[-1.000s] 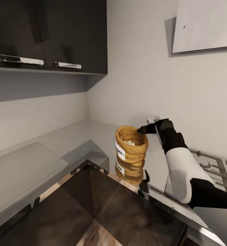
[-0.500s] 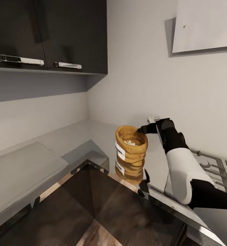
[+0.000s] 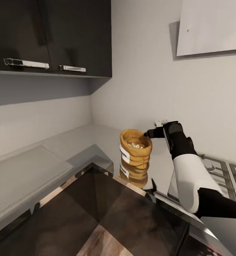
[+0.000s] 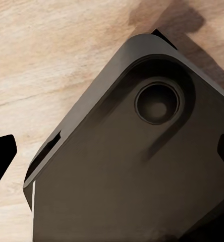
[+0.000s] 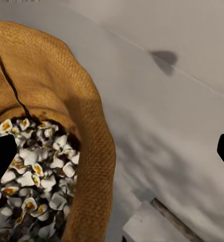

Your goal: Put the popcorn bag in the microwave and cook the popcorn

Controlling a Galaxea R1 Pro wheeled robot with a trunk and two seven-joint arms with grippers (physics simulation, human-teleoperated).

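Head view showed that the popcorn bag (image 3: 135, 148), upright on the far countertop (image 3: 78, 142), sat at about the same height as a second before, while the right gripper (image 3: 146, 134), fingers spread wide over its right rim, had not closed yet.

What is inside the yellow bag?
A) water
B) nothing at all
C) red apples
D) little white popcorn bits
D: the right wrist view looks down into the open popcorn bag and shows a heap of small whitish popcorn pieces with yellow centres.
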